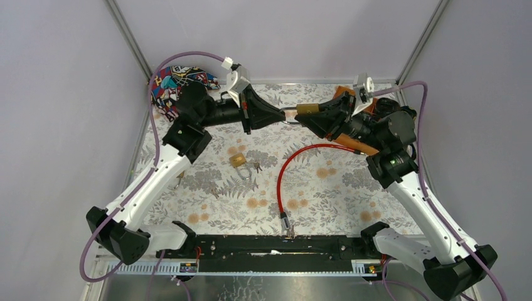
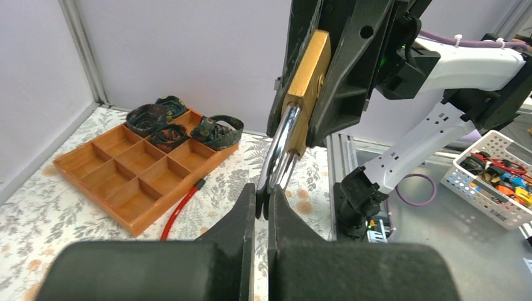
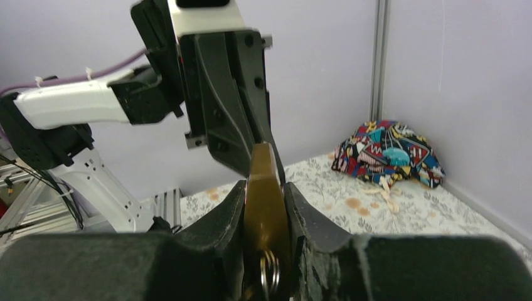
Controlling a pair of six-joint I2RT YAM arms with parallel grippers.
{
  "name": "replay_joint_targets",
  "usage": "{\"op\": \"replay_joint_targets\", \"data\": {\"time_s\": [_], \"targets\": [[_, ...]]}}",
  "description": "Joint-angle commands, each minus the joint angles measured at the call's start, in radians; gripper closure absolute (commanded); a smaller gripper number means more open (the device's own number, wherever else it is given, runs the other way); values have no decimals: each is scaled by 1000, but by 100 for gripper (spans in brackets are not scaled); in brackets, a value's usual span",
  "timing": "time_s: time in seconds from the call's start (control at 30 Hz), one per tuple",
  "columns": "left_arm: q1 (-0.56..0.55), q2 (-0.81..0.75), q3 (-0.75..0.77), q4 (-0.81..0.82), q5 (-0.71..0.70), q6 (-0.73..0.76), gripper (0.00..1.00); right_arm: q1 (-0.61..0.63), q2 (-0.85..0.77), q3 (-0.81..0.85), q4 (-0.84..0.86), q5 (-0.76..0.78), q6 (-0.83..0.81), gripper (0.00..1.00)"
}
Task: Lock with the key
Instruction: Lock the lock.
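A brass padlock (image 1: 307,109) hangs in the air over the back of the table, held between both arms. My right gripper (image 3: 263,188) is shut on its brass body (image 3: 263,207). My left gripper (image 2: 262,191) is shut on the tip of the silver shackle (image 2: 279,150), which sticks out of the body (image 2: 307,75). A key ring (image 3: 268,276) shows at the end of the padlock nearest the right wrist; the key itself is hidden. In the top view the left gripper (image 1: 285,115) and right gripper (image 1: 312,116) meet tip to tip.
A second brass padlock (image 1: 237,160) with loose keys (image 1: 253,168) lies mid-table. A red cable (image 1: 295,163) curves to the front. A wooden compartment tray (image 2: 125,182) holds rolled straps (image 2: 169,125). A patterned cloth (image 1: 179,81) lies back left, and a white basket (image 2: 495,182) sits off the table.
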Motion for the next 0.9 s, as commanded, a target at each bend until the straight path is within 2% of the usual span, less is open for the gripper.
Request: {"op": "replay_joint_targets", "data": {"time_s": [0.0,0.13,0.23,0.4,0.47,0.7,0.87], "targets": [[34,-48,163,189,46,68,100,-10,64,27,-380,-91,-97,100],[4,-51,140,135,68,81,100,-12,94,54,-334,-113,-67,100],[-64,-50,97,123,34,83,100,-11,108,13,-161,-129,46,100],[-150,-21,11,-42,16,117,100,-10,121,-54,208,-108,310,100],[-164,-1,-31,-43,21,89,100,-9,129,-53,272,-99,362,100],[-296,47,-99,121,-2,33,100,-9,117,-54,196,-53,326,100],[-357,66,-212,186,-4,-43,100,-13,100,-59,185,33,335,100]]}}
